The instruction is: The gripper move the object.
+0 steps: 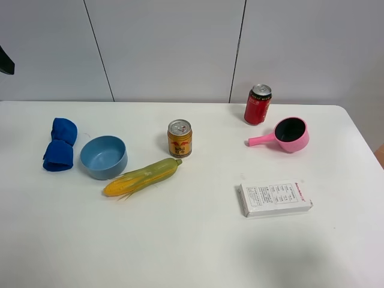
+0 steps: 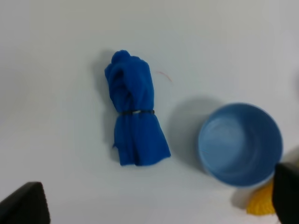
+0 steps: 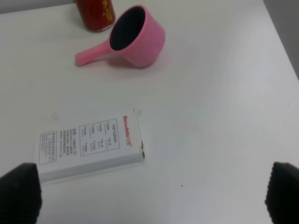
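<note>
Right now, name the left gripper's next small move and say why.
Probably shift the left gripper over the blue cloth bundle: its fingers stand wide open, the bundle lies free, not yet between them, and the light-blue bowl sits apart beside it.

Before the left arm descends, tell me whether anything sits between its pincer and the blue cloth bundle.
Nothing visible does. The blue cloth bundle lies uncovered ahead of the open left pincer; the light-blue bowl stands beside it, apart, not in the line between.

Bright, diffuse light floods the white table (image 1: 198, 252), leaving only soft, pale shadows hugging the blue cloth bundle (image 2: 135, 116) and the bowl (image 2: 240, 142), while the left wrist view looks slightly blurred and the exterior view is sharp.
</note>
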`<state>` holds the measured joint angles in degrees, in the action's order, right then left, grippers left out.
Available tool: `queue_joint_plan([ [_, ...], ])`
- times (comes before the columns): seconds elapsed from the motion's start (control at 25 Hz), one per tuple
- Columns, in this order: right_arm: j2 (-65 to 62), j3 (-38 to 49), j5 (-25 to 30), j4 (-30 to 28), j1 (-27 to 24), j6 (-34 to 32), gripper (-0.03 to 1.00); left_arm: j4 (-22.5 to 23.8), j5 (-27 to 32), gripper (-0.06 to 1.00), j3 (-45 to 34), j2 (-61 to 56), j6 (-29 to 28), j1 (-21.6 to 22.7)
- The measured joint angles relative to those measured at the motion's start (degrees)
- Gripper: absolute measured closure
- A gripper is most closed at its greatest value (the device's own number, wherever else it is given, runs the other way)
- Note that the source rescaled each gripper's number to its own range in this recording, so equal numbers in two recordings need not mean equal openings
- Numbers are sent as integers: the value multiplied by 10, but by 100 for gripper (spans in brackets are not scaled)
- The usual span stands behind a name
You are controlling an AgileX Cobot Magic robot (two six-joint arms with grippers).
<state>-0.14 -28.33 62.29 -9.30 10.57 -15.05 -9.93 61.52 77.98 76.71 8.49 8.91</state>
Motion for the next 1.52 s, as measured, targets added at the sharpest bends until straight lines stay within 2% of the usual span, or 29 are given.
queue_joint_plan([
  [0.16,0,0,0,0,0,0,-3,0,31,-1,-13,-60,-5,0],
  [0.56,0,0,0,0,0,0,-3,0,12,-1,-225,-321,-12,0],
  [0.76,0,0,0,0,0,0,-3,0,43,-1,-310,-467,-12,0],
  [0.96,0,0,0,0,0,0,-3,6,76,-1,-360,-579,-12,0],
  [1.16,0,0,0,0,0,0,-3,33,80,-1,-408,-638,-12,0],
  [1.36,0,0,0,0,0,0,-3,36,82,-1,-456,-670,-12,0],
  [1.52,0,0,0,0,0,0,-3,37,73,-1,-460,-690,-9,0],
])
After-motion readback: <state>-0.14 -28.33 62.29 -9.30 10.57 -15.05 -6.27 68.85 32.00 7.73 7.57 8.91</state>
